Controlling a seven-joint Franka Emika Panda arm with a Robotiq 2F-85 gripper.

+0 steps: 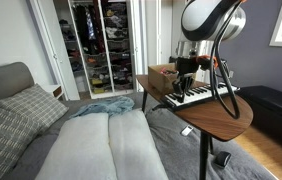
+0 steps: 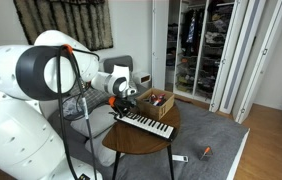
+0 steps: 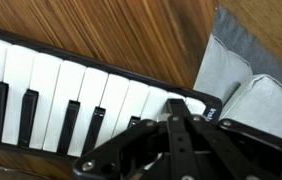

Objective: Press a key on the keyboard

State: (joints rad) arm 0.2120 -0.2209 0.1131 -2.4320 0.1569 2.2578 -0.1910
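The keyboard (image 1: 199, 97) is a slim dark piano-style board with white and black keys. It lies on a round wooden table (image 1: 226, 118) in both exterior views, and an exterior view shows it at an angle (image 2: 147, 124). My gripper (image 1: 186, 80) points down over one end of it and is also visible in an exterior view (image 2: 130, 104). In the wrist view the keys (image 3: 51, 85) fill the left. The gripper's (image 3: 176, 108) fingers are pressed together, empty, with the tips at the last white keys near the board's end. Whether a key is down cannot be told.
A brown cardboard box (image 1: 162, 74) stands on the table right behind the keyboard, also shown in an exterior view (image 2: 157, 101). A bed (image 1: 111, 145) with grey pillows (image 1: 26, 108) lies beside the table. An open closet (image 1: 101, 40) is behind. Small objects (image 2: 205, 151) lie on the floor.
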